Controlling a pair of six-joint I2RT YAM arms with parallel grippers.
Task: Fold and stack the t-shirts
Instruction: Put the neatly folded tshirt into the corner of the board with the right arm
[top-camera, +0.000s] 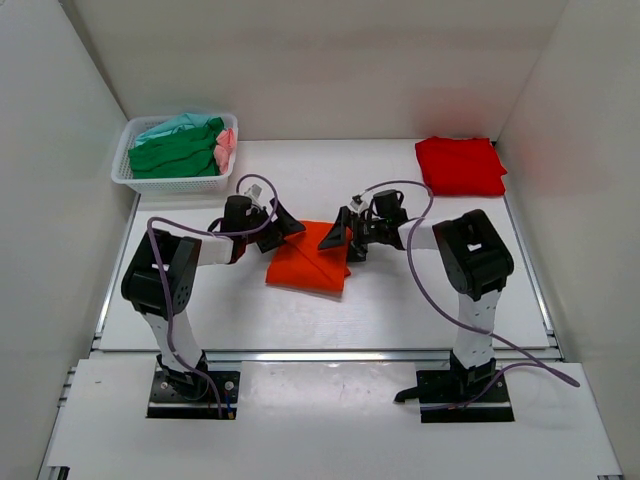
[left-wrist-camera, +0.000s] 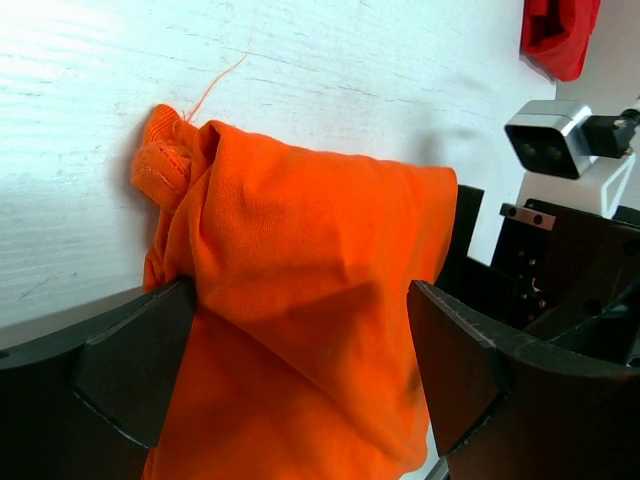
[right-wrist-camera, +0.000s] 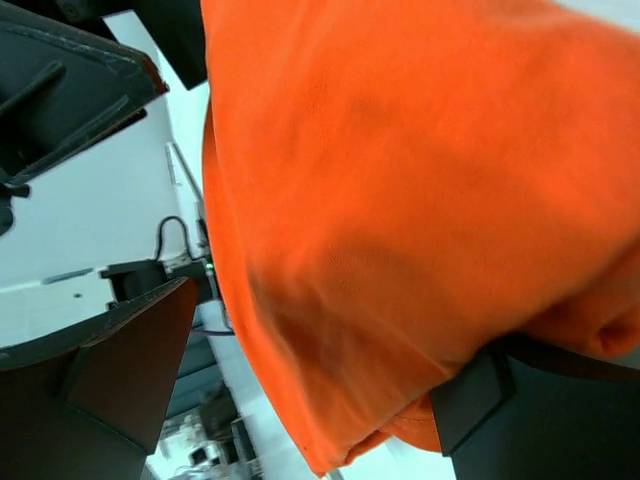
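Note:
A bright orange t-shirt (top-camera: 308, 264) lies folded in the middle of the table. In the left wrist view its bunched edge (left-wrist-camera: 300, 260) fills the gap between wide-apart jaws. My left gripper (top-camera: 288, 230) is open at the shirt's far left corner, and its fingers (left-wrist-camera: 140, 360) flank the cloth. My right gripper (top-camera: 336, 234) is open at the far right corner. One of its fingers (right-wrist-camera: 120, 360) stands clear of the cloth (right-wrist-camera: 400, 180) and the other sits under the fold. A deeper red t-shirt (top-camera: 460, 166) lies folded at the back right. Green (top-camera: 178, 155), teal (top-camera: 175, 126) and pink (top-camera: 227, 148) t-shirts sit in the basket.
The white mesh basket (top-camera: 150, 184) stands at the back left corner, against the left wall. White walls close in the table on three sides. The right arm's wrist camera (left-wrist-camera: 548, 140) shows close by in the left wrist view.

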